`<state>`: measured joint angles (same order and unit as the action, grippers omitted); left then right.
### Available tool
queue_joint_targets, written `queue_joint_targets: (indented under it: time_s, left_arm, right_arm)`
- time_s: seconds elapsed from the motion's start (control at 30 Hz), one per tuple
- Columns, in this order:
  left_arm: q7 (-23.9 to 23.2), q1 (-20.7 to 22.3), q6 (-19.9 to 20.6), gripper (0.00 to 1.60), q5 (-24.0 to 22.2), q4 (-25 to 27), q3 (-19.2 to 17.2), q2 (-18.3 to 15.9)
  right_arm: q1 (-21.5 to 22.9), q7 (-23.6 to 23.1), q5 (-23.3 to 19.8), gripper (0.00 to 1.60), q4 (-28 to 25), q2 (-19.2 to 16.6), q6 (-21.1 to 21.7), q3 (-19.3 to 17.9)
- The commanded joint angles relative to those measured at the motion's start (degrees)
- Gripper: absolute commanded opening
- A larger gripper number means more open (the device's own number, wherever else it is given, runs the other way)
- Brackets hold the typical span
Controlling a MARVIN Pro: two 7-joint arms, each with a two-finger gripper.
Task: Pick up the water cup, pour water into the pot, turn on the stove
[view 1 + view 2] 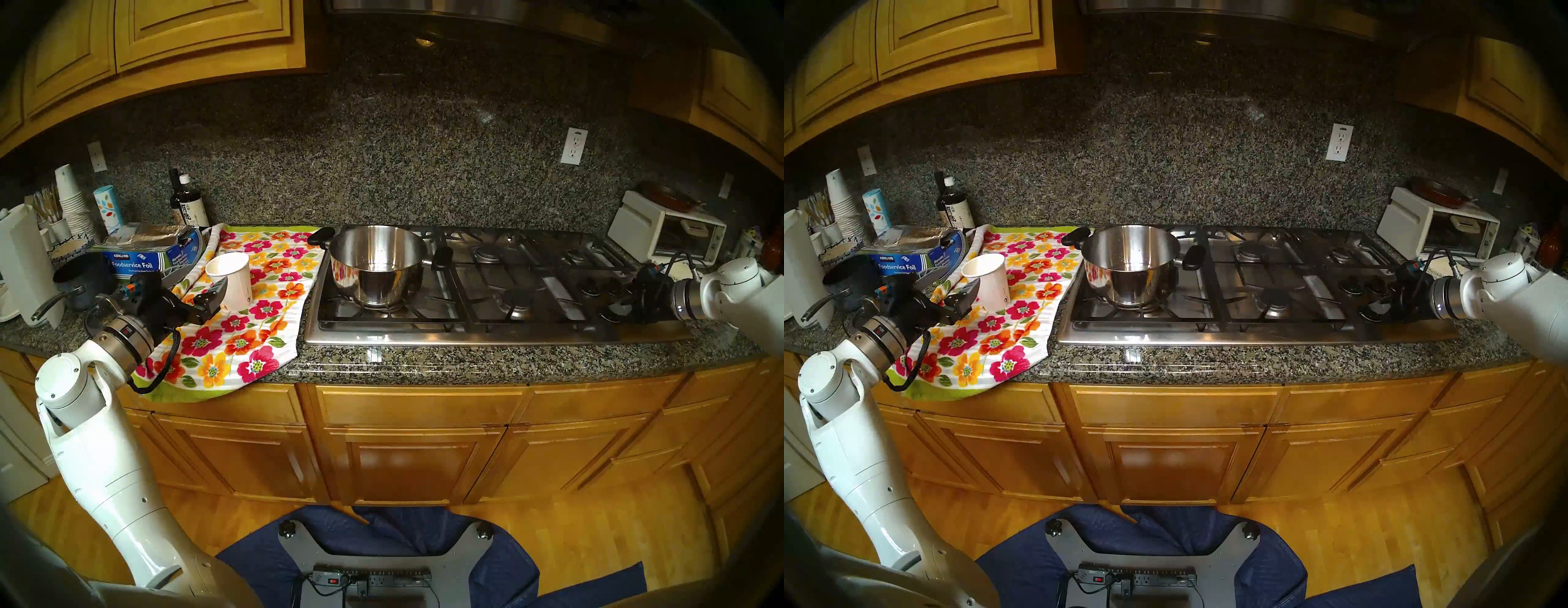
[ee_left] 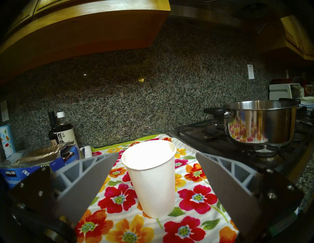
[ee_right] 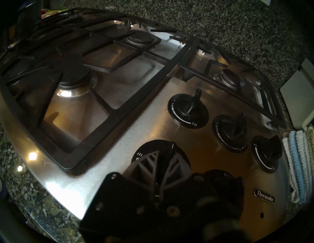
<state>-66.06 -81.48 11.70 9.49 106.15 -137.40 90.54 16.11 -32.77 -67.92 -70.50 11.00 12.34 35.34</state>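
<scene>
Left claw [image 2: 153,171] wide open just short of paper cup [image 2: 153,179], not touching.
Right claw [image 3: 165,165] shut over stove [image 1: 424,335] knob [image 3: 144,152]; grip on it unclear.

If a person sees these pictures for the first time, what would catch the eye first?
Probably the bright floral towel on the granite counter, with the white paper cup standing upright on it just beyond the fingers of the open left gripper. Next, the shiny steel pot on the stove's left front burner, and the shut right gripper over the black knobs.
</scene>
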Motion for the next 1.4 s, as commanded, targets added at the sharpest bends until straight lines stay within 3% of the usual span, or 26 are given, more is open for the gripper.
queue_joint_targets:
  time_s: [0.0, 0.2, 0.4, 1.17, 1.37]
  left_arm:
    - [-0.05, 1.41, -0.08, 1.6, -0.85, 1.36, 0.11, -0.3]
    - [-0.04, 1.4, -0.09, 1.6, -0.81, 1.35, 0.12, -0.31]
    - [-0.04, 1.4, -0.1, 1.6, -0.81, 1.34, 0.13, -0.31]
    - [-0.04, 1.4, -0.1, 1.6, -0.82, 1.35, 0.13, -0.31]
    - [-0.04, 1.41, -0.1, 1.6, -0.83, 1.35, 0.12, -0.31]
  right_arm:
    - [-1.77, -2.54, -5.62, 0.0, -4.8, 3.82, -1.96, -0.67]
    - [-2.87, -0.7, -9.1, 0.0, -5.74, 3.61, -2.58, -0.61]
    - [-3.84, -0.33, -9.98, 0.0, -6.54, 3.09, -3.59, -0.03]
    - [-5.12, -2.63, -7.46, 0.0, -5.56, 1.19, -15.34, 2.06]
    - [-4.24, -3.4, -3.37, 0.0, -3.49, 1.86, -17.55, 2.59]
